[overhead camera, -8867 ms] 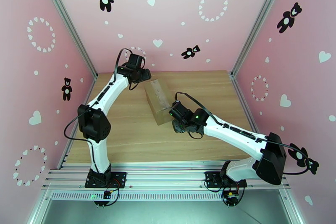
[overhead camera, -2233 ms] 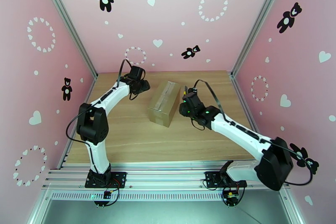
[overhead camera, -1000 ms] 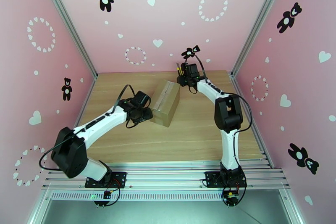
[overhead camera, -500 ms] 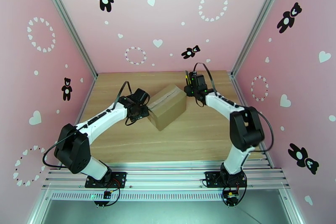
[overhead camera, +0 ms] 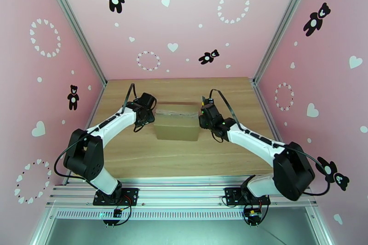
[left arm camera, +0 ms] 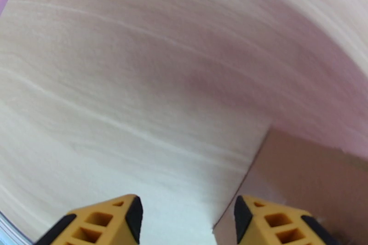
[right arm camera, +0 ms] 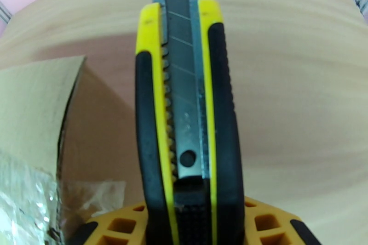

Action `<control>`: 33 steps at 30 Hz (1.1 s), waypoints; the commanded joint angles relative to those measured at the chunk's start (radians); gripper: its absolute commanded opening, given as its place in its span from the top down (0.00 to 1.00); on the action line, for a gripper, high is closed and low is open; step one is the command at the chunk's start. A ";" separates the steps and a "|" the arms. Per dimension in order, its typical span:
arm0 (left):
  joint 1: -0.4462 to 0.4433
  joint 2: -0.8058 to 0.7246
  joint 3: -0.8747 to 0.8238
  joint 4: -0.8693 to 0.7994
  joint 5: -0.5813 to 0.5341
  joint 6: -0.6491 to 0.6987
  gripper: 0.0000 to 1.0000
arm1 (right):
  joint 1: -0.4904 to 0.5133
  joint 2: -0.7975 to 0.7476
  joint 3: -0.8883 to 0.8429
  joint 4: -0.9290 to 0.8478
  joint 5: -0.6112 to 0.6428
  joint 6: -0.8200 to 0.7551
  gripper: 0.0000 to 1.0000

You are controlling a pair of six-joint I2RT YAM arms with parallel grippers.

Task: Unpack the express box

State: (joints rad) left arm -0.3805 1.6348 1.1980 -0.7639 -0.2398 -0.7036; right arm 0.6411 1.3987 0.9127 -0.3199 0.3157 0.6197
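Observation:
The express box (overhead camera: 177,124), a brown carton with shiny tape on its top seam, lies flat mid-table with its long side running left to right. My left gripper (overhead camera: 149,109) sits at the box's left end. In the left wrist view this gripper (left arm camera: 186,218) is open, bare table shows between its yellow fingertips (left arm camera: 131,216), and the box's corner (left arm camera: 313,181) lies by the right one. My right gripper (overhead camera: 205,115) is at the box's right end. It (right arm camera: 191,223) is shut on a yellow-and-black utility knife (right arm camera: 184,103) with the blade out; the box (right arm camera: 37,103) is to its left.
The wooden table (overhead camera: 138,158) is walled by pink panels on three sides, with metal posts at the back corners. A metal rail (overhead camera: 184,193) holding the arm bases runs along the near edge. Bare wood lies in front of and behind the box.
The box has swung from a diagonal to square with the table's front edge. The left gripper stayed at its left end, and the right gripper with the knife came down to its right end.

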 commanded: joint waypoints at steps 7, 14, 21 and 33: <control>0.019 -0.148 -0.051 -0.048 0.030 0.048 0.40 | 0.003 -0.107 0.004 -0.162 0.034 0.027 1.00; -0.028 -0.371 -0.204 -0.155 0.109 0.016 0.40 | -0.092 -0.100 0.022 -0.114 -0.043 -0.049 1.00; -0.202 -0.478 -0.286 -0.115 0.175 -0.129 0.40 | -0.187 0.027 0.147 0.014 -0.122 -0.176 1.00; -0.222 -0.219 -0.157 0.025 0.122 -0.135 0.40 | -0.210 0.268 0.369 0.093 -0.243 -0.304 1.00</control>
State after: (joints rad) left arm -0.6113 1.3762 0.9901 -0.7822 -0.0841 -0.8337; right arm 0.4313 1.6352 1.2293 -0.2653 0.1253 0.3576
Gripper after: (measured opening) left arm 0.602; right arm 0.395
